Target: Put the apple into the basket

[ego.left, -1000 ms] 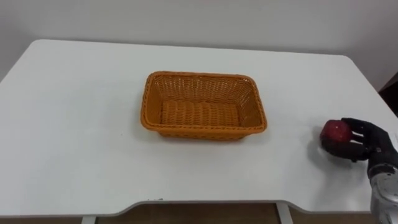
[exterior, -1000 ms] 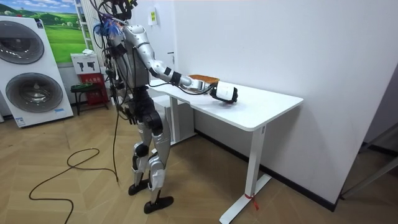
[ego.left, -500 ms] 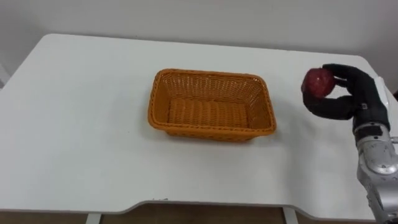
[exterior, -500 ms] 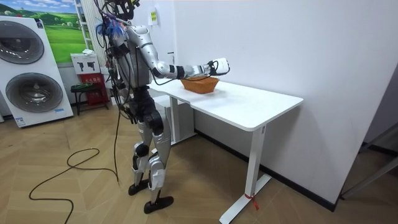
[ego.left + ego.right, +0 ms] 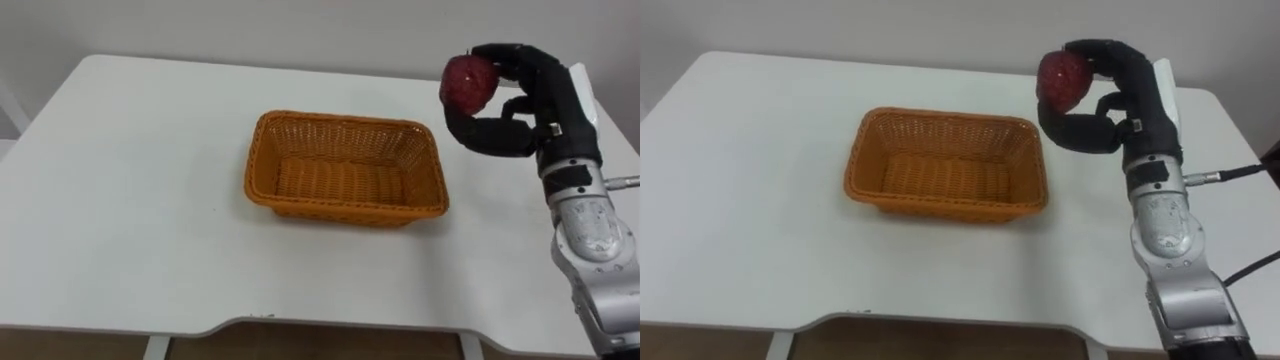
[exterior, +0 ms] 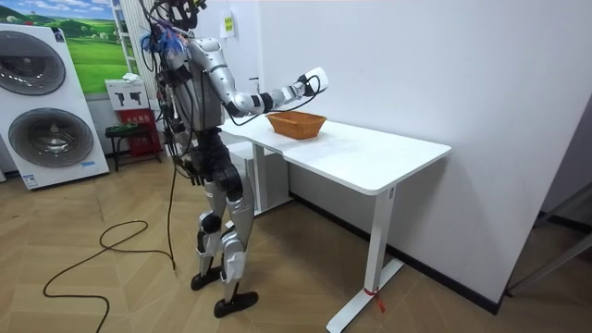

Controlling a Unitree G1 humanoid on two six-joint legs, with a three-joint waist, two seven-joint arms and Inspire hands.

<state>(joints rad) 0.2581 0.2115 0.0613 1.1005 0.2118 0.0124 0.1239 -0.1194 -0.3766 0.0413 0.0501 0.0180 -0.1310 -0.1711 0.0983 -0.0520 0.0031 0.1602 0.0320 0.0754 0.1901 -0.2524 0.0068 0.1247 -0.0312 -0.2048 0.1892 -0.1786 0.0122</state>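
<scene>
A dark red apple [image 5: 469, 83] is held high in the air, with my right hand [image 5: 520, 105] shut on it, fingers and thumb curled round it. The apple [image 5: 1062, 78] hangs just right of the far right corner of an orange woven basket [image 5: 346, 170], which stands empty in the middle of the white table [image 5: 130, 230]. In the room view my right hand [image 6: 313, 81] is raised above the basket [image 6: 296, 123].
I stand at the long side of the white table [image 6: 370, 162], which is set against a white wall. Washing machines [image 6: 51, 102] and a small stool stand behind me at the room view's left.
My right hand has lifted the apple from the table's right side and carried it up and leftward, close to the basket's right end. The eye views have shifted a little.
</scene>
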